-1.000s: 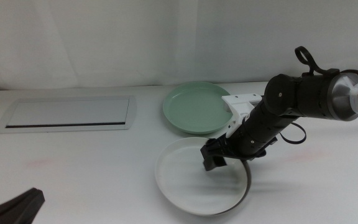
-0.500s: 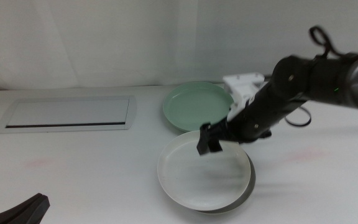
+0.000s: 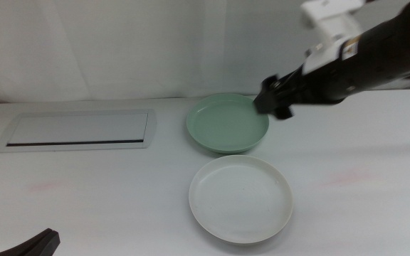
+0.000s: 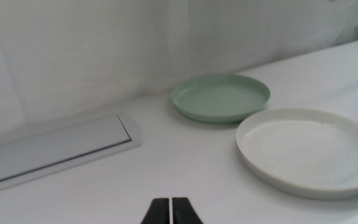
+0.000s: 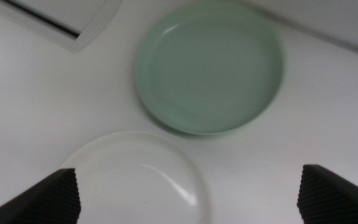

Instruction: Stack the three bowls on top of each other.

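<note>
Two dark jaws of the right gripper (image 3: 275, 99) are spread wide, empty, raised above the far rim of the shallow round mint green plastic bowl (image 3: 227, 122). Just nearer sits the white plastic bowl (image 3: 241, 198), both upright, bare tabletop around. Left gripper (image 4: 171, 210) waits, jaws together.

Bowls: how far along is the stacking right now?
Partly done, it seems: the white bowl appears to sit on a grey one whose rim barely shows beneath it. The right gripper is open, empty, raised over the mint green bowl, which stands alone. The left gripper waits, shut. Left: stack the green bowl.
</note>
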